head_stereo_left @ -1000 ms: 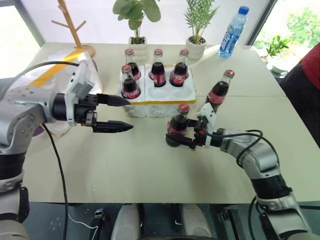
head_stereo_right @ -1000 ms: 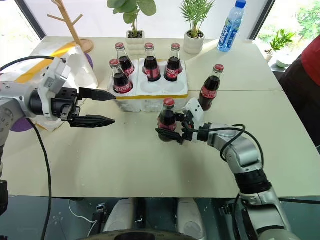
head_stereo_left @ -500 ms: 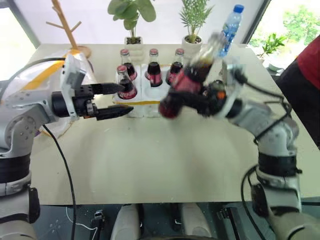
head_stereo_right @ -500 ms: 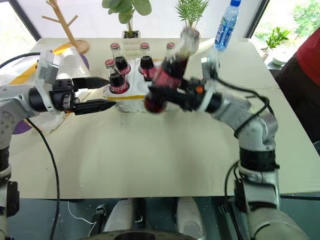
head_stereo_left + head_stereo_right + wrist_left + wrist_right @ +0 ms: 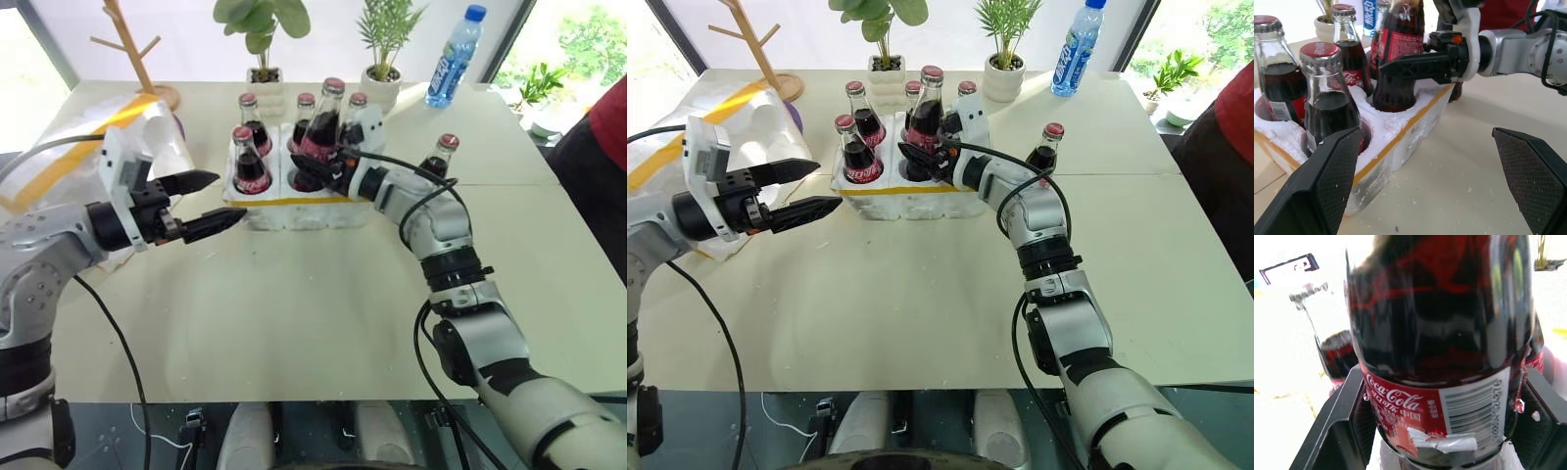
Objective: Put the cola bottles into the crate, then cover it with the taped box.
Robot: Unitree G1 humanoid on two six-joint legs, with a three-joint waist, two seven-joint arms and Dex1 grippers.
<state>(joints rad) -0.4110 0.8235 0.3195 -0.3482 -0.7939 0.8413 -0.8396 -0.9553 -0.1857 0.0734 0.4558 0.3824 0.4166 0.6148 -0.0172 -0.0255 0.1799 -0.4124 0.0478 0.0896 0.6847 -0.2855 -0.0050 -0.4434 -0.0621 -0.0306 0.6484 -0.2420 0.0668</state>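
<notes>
Beige table (image 5: 294,313) by bright windows, with two potted plants (image 5: 263,29), a wooden rack (image 5: 137,49) and a water bottle (image 5: 456,54) at the far edge. White crate (image 5: 304,196) with a yellow tape band sits mid-table. Four cola bottles stand in it: front-left one (image 5: 251,162) and three in the back row. Right gripper (image 5: 328,166) clamps a fifth bottle (image 5: 319,132) by its lower body, its base in the front-middle hole (image 5: 1396,100), bottle roughly upright. Sixth bottle (image 5: 438,162) stands on the table right of the crate, apart from it. Left gripper (image 5: 201,204) hangs left of the crate, fingers spread wide, nothing held. Taped box (image 5: 108,147) lies at the far left.
</notes>
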